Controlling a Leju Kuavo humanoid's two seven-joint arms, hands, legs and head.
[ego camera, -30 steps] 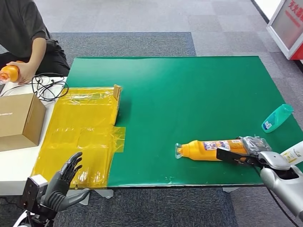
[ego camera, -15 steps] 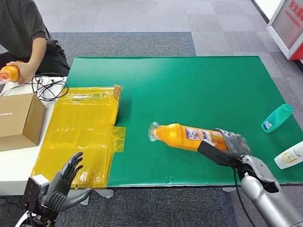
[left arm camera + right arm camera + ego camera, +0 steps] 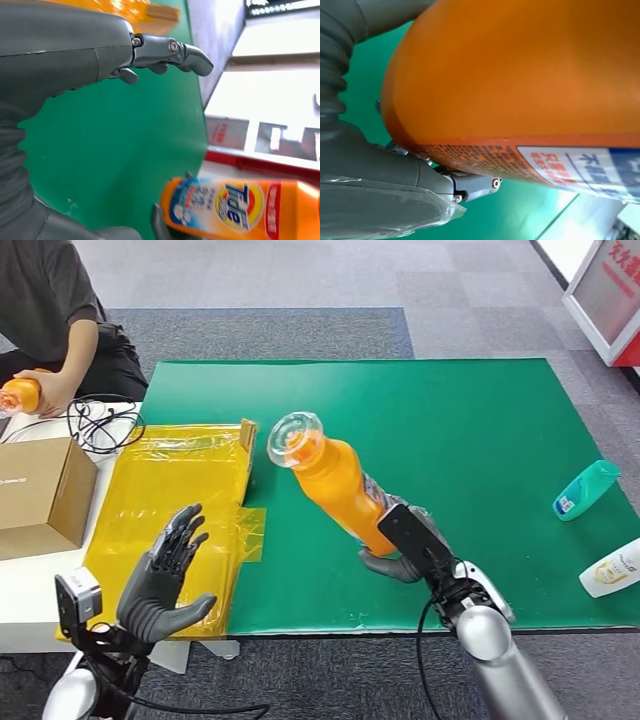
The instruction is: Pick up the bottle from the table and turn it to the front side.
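The orange bottle (image 3: 337, 483) is off the desk, held tilted above the green mat (image 3: 468, 430) near its front edge, its clear cap (image 3: 295, 437) raised and pointing toward the yellow plastic sheet (image 3: 173, 510). Its base sits in the right hand (image 3: 404, 540), whose dark fingers (image 3: 401, 532) wrap round the lower body; in the right wrist view a fingertip (image 3: 478, 184) presses against the labelled side while the orange wall fills the space above it. In the left wrist view the bottle's printed label (image 3: 234, 205) faces that camera.

The left hand (image 3: 162, 575) hovers above the desk's front left corner, over the yellow sheet, palm turned toward the bottle, fingers (image 3: 171, 52) spread and holding nothing, well apart from the bottle.

Near the desk's right edge lie a teal bottle (image 3: 585, 488) and, closer to the front, a white bottle (image 3: 611, 568). At the left edge sit a cardboard box (image 3: 41, 495) and a coil of black cable (image 3: 102, 422). A person (image 3: 53, 310) sits beyond the far left corner, holding a small orange object (image 3: 19, 395).
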